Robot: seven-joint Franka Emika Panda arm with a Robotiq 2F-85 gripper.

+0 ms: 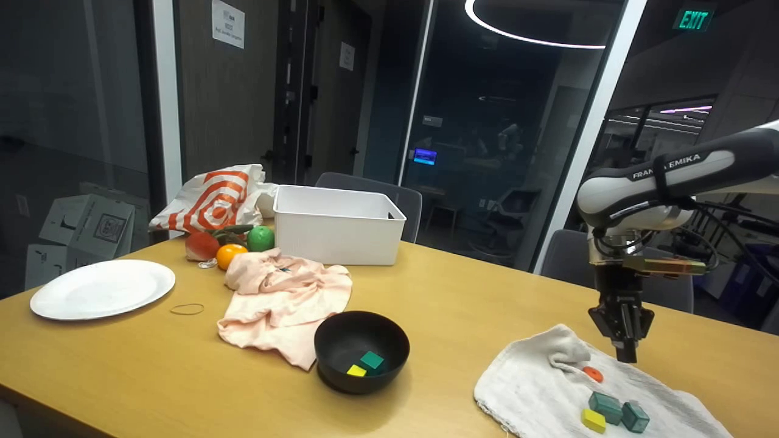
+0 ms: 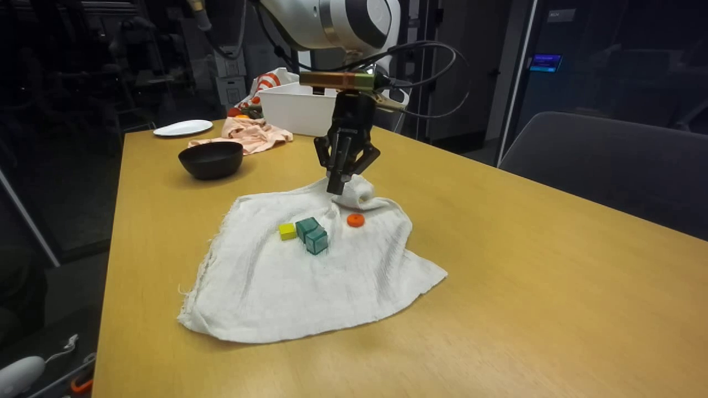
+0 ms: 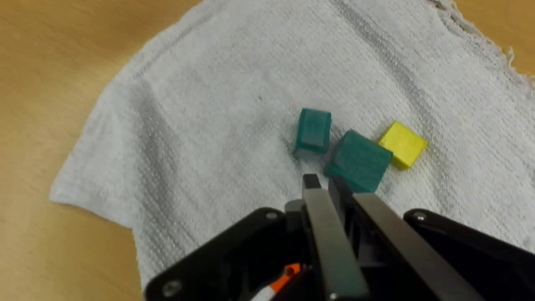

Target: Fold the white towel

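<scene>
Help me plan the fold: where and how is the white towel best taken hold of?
Probably by the raised fold at one edge of the white towel, near the orange ring: it stands up, while most of the rest lies fairly flat. I'd bring the pincer down from above and close across that fold, clear of the ring.

Pincer (image 1: pixel 625 354) above the white towel (image 1: pixel 541 386) (small blocks (image 1: pixel 605 407) on it), black bowl (image 1: pixel 356 331) well apart from both.

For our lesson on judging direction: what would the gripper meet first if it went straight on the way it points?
Probably the teal block farther from the yellow block; depth is unclear, so the gripper might instead meet the white towel just beside it.
</scene>
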